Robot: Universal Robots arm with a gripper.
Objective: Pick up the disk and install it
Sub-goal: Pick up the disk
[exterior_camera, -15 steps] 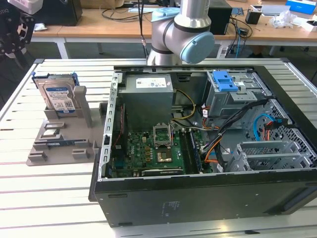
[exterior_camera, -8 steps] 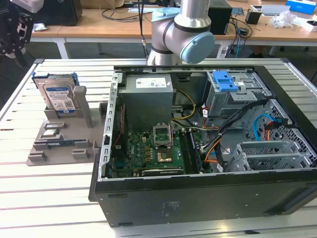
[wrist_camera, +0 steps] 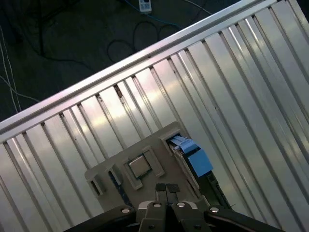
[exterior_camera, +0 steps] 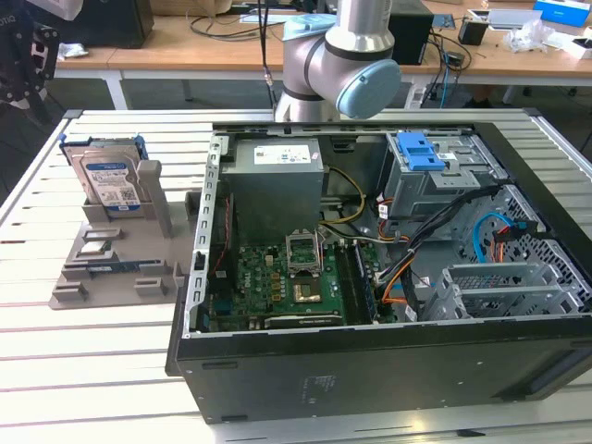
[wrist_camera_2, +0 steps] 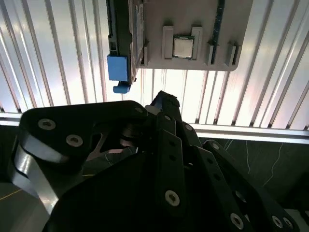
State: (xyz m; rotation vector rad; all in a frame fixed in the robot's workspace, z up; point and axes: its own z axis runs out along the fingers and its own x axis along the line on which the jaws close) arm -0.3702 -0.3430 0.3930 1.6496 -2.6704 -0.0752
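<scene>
One open black computer case (exterior_camera: pixel 370 370) lies nearest in the exterior view, on a slatted metal table (exterior_camera: pixel 92 370). Inside it are one green motherboard (exterior_camera: pixel 277 287), one grey power-supply box (exterior_camera: pixel 276 185) and one drive cage with a blue latch (exterior_camera: pixel 416 148). Loose orange, blue and black cables cover part of the cage floor. To the exterior view's left of the case, close beside it, sits one grey holder (exterior_camera: pixel 111 268). The single disk (exterior_camera: pixel 109 180) stands upright in a slot at the holder's far end, label facing the camera. Its blue rails frame both sides and its lower edge is hidden in the slot. In both wrist views the holder is seen from above. One square processor chip (wrist_camera_2: pixel 182 47) lies flat in a recess there. The disk appears edge-on, so its label is hidden and little but a blue rail tab (wrist_camera: pixel 195 157) is easy to make out. The tool (wrist_camera: pixel 167 188) hangs above the holder, its two fingertips pressed together with nothing between them, not touching the disk. Beyond the case, one robot arm (exterior_camera: pixel 338 65) is cut off by the top edge. Farthest back, wooden tables (exterior_camera: pixel 185 42) carry cables and boxes too small to identify.
</scene>
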